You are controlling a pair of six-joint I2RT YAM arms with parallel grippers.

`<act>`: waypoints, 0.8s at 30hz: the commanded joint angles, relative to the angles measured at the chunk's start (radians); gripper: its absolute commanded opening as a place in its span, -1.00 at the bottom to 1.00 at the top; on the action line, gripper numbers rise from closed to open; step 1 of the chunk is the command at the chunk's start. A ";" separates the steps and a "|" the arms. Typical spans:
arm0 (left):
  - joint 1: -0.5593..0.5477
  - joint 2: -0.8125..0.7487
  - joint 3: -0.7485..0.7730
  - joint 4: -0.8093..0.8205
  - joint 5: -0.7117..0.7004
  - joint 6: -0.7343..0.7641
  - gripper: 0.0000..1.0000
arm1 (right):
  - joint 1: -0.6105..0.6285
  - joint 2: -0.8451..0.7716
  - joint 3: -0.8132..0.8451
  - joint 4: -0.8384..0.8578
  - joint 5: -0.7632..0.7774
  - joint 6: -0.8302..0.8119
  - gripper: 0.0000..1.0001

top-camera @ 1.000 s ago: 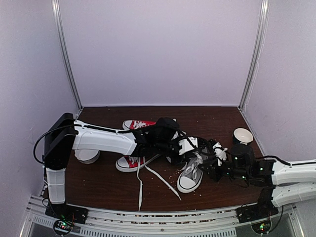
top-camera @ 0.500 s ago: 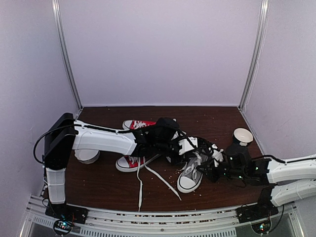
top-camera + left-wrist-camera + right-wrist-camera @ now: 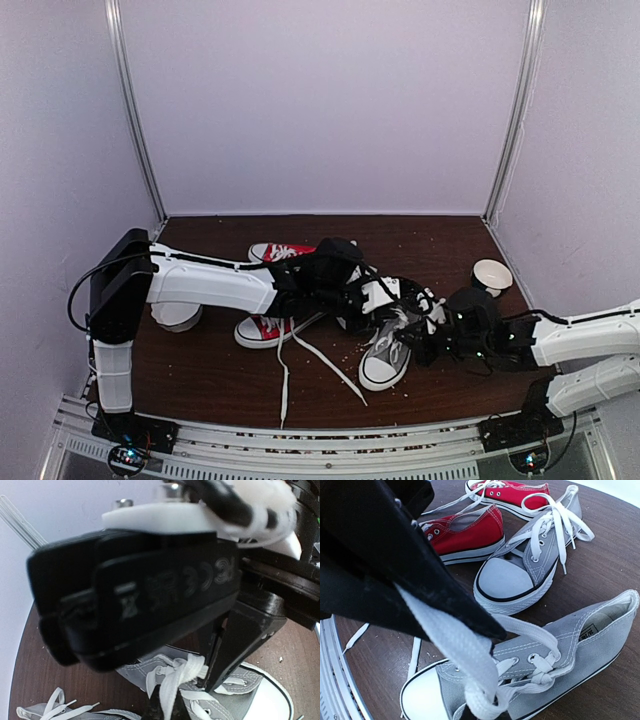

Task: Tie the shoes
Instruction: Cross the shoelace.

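Grey canvas marked the task's pair. The near shoe (image 3: 385,358) sat right of centre on the table (image 3: 200,385), toe toward the arms. The far shoe (image 3: 530,565) lay just beyond it, beside the red pair (image 3: 465,535). The right gripper (image 3: 420,338) was clamped on a white lace (image 3: 450,645), looping slackly over the near shoe's lacing. The left gripper (image 3: 372,296) hung over grey lacing with a fold of lace at its fingertip (image 3: 212,675). Whether it pinched that fold could not be told, since a black housing (image 3: 135,595) filled that view. The step in hand was judged to be the first crossing, with no bow yet formed. The next move called for drawing two ends apart under steady tension without dragging the light shoe.
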 commanded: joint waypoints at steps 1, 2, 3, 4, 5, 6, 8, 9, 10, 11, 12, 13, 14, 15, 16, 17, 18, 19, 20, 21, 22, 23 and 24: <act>0.014 0.027 0.016 0.008 0.000 -0.011 -1.00 | -0.019 -0.048 0.025 -0.060 -0.062 0.030 -1.00; 0.015 0.034 0.028 -0.007 0.001 -0.014 -0.93 | -0.028 -0.060 0.024 -0.077 -0.079 0.047 -1.00; 0.015 0.038 0.038 -0.023 0.002 -0.020 -0.67 | -0.040 -0.070 0.023 -0.090 -0.096 0.064 -1.00; 0.015 0.038 0.044 -0.047 0.005 -0.028 -0.34 | -0.049 -0.079 0.024 -0.103 -0.109 0.081 -1.00; 0.016 0.030 0.041 -0.066 0.005 -0.039 -0.11 | -0.059 -0.086 0.025 -0.116 -0.123 0.094 -1.00; 0.020 0.012 0.024 -0.076 0.002 -0.046 0.04 | -0.071 -0.090 0.025 -0.130 -0.135 0.105 -1.00; 0.036 -0.059 -0.034 -0.093 0.014 -0.073 0.20 | -0.099 -0.092 0.030 -0.156 -0.162 0.125 -1.00; 0.047 -0.088 -0.059 -0.115 0.027 -0.084 0.24 | -0.114 -0.092 0.031 -0.164 -0.180 0.134 -1.00; 0.054 -0.115 -0.080 -0.137 0.031 -0.098 0.26 | -0.129 -0.091 0.031 -0.167 -0.196 0.145 -1.00; 0.059 -0.134 -0.102 -0.155 0.027 -0.110 0.26 | -0.142 -0.090 0.030 -0.165 -0.218 0.155 -1.00; 0.061 -0.143 -0.121 -0.170 0.025 -0.117 0.24 | -0.152 -0.088 0.030 -0.158 -0.238 0.166 -1.00; 0.061 -0.141 -0.134 -0.183 0.025 -0.118 0.19 | -0.161 -0.085 0.031 -0.149 -0.252 0.176 -1.00; 0.061 -0.126 -0.137 -0.198 0.034 -0.119 0.09 | -0.170 -0.083 0.035 -0.143 -0.266 0.183 -1.00; 0.061 -0.101 -0.124 -0.217 0.048 -0.120 -0.04 | -0.179 -0.077 0.040 -0.140 -0.283 0.186 -1.00; 0.061 -0.070 -0.101 -0.241 0.061 -0.119 -0.12 | -0.186 -0.074 0.047 -0.143 -0.292 0.186 -1.00; 0.060 -0.042 -0.075 -0.267 0.064 -0.111 -0.16 | -0.192 -0.068 0.054 -0.147 -0.299 0.183 -1.00; 0.058 -0.012 -0.051 -0.289 0.053 -0.099 -0.16 | -0.196 -0.064 0.061 -0.154 -0.302 0.180 -1.00; 0.055 0.009 -0.028 -0.303 0.032 -0.081 -0.16 | -0.201 -0.061 0.069 -0.163 -0.306 0.174 -1.00; 0.052 0.028 -0.010 -0.311 0.012 -0.059 -0.16 | -0.204 -0.059 0.074 -0.167 -0.310 0.167 -1.00; 0.050 0.045 0.010 -0.320 -0.004 -0.039 -0.16 | -0.208 -0.059 0.079 -0.171 -0.313 0.163 -1.00; 0.048 0.056 0.026 -0.328 -0.016 -0.016 -0.16 | -0.209 -0.060 0.081 -0.172 -0.314 0.159 -1.00; 0.045 0.067 0.037 -0.331 -0.031 0.007 -0.17 | -0.213 -0.061 0.084 -0.174 -0.317 0.155 -1.00; 0.042 0.075 0.043 -0.330 -0.040 0.027 -0.18 | -0.215 -0.062 0.089 -0.177 -0.319 0.151 -1.00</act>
